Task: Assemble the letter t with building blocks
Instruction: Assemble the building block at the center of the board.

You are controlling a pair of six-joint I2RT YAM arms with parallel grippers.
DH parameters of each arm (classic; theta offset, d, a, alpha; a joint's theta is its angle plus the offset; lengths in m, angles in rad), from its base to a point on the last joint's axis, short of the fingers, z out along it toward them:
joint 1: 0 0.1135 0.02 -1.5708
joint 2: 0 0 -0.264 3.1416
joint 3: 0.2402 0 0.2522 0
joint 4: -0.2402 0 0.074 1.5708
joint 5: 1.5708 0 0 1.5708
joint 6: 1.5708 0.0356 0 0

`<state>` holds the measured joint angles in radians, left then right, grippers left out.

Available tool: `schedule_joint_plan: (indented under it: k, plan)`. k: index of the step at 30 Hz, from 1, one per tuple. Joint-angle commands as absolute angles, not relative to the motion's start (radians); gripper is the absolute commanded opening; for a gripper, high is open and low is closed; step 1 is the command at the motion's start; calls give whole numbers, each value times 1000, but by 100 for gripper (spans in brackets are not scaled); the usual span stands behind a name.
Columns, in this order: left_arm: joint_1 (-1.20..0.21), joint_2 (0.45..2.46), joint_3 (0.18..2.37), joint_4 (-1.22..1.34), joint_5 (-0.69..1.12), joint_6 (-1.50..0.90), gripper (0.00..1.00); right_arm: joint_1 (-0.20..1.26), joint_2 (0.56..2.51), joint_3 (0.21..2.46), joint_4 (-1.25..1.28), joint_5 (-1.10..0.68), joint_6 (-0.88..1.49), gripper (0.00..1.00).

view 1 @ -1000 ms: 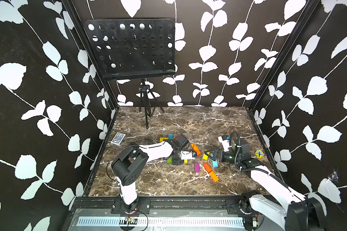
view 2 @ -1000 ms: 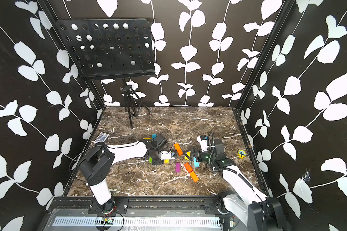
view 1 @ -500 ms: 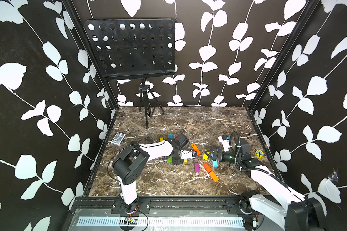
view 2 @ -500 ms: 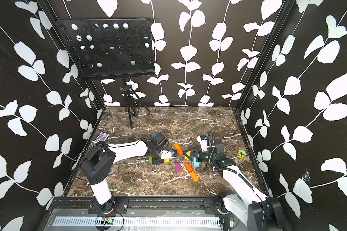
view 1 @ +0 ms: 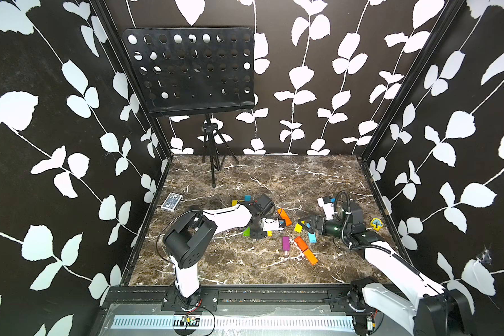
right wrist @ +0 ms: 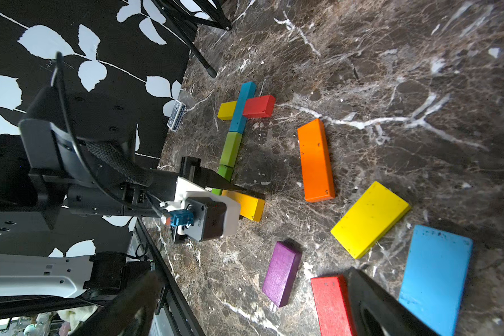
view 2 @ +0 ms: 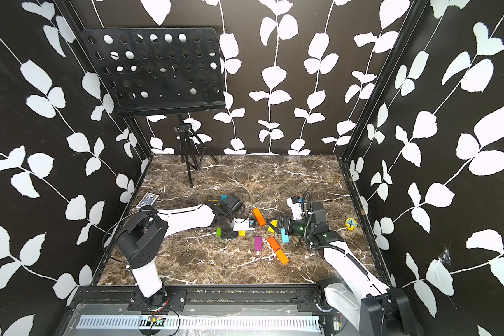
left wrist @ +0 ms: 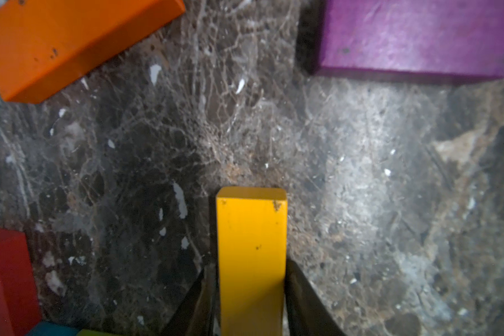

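Note:
Several building blocks lie on the marble floor. A cyan bar [right wrist: 243, 106] crossed by a yellow [right wrist: 227, 110] and a red one [right wrist: 259, 106] runs on into two lime green bars [right wrist: 231, 148]. At the end of that line lies a yellow block [left wrist: 250, 247]. My left gripper [left wrist: 250, 305] sits low around it, slightly open, its fingers [left wrist: 198, 302] flanking the sides. My right gripper [right wrist: 253, 299] is wide open and holds nothing. Below it lie a purple block [right wrist: 281, 273] and a red block [right wrist: 330, 305]. In a top view it [view 1: 309, 225] hovers by loose yellow [view 1: 298, 227] and cyan blocks [view 1: 312, 238].
Loose orange blocks [view 1: 283, 216] [view 1: 310, 256] lie between the arms. A blue-patterned card box [view 1: 171, 201] sits by the left wall, a yellow tree token [view 1: 376, 224] by the right wall. A black music stand [view 1: 188, 69] on a tripod [view 1: 213, 157] stands at the back.

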<state>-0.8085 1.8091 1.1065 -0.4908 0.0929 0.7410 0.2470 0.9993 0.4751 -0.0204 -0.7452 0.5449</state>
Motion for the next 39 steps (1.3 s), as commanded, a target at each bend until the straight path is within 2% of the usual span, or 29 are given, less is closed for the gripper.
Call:
schedule_joint_plan:
  k: [1,8,19,25,30,34,37,39]
  plan:
    - [-802,1827,1108,-529,81,742,42,240,977,456,-10,-764,525,99]
    - [-802,1793,1106,-506,99,740,45,238,976,458,-15,-763,525,99]
    - [-802,1569,1088,-492,142,684,48,237,932,470,-54,-755,534,99]
    - [-802,1385,1064,-519,129,495,49,239,943,502,-140,-707,509,99]
    - [-795,1211,916,-447,14,180,61,289,1004,566,-205,-590,475,89]
    - [-773,1091,809,-427,26,0,72,423,1092,637,-233,-446,457,83]
    - [-676,1037,741,-414,143,-127,78,523,1195,703,-237,-342,464,73]
    - [-582,1024,689,-382,283,-219,81,581,1277,752,-245,-273,473,66]
